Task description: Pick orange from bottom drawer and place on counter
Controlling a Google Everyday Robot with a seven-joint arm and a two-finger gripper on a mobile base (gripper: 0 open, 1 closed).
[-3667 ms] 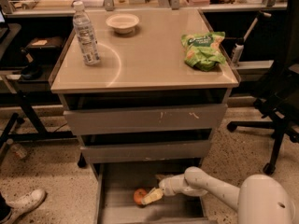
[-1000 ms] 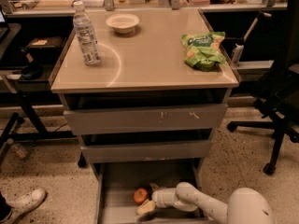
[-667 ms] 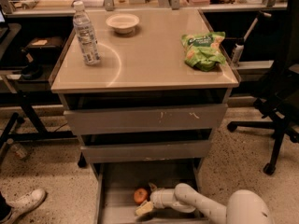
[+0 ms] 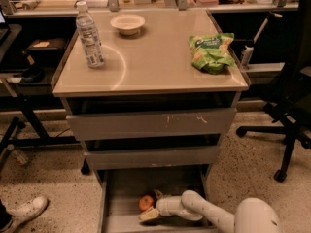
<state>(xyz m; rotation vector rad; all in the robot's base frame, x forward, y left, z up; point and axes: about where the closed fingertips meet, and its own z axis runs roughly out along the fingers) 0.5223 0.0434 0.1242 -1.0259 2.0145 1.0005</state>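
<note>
The orange [image 4: 146, 202] lies on the grey floor of the open bottom drawer [image 4: 121, 212], left of centre. My gripper [image 4: 152, 209] is down inside that drawer, right against the orange on its right and lower side. My white arm reaches in from the lower right. The counter [image 4: 155, 62] is the beige top of the cabinet, well above the gripper.
On the counter stand a water bottle [image 4: 89, 35] at the left, a white bowl [image 4: 127, 23] at the back and a green chip bag [image 4: 212, 51] at the right. Two upper drawers [image 4: 150, 123] overhang the bottom one. An office chair [image 4: 291, 106] stands at the right, and a shoe [image 4: 24, 211] lies at the lower left.
Since the earliest frame my arm has dropped lower into the drawer and the gripper has moved left up to the orange. Over the last second my gripper began closing.
</note>
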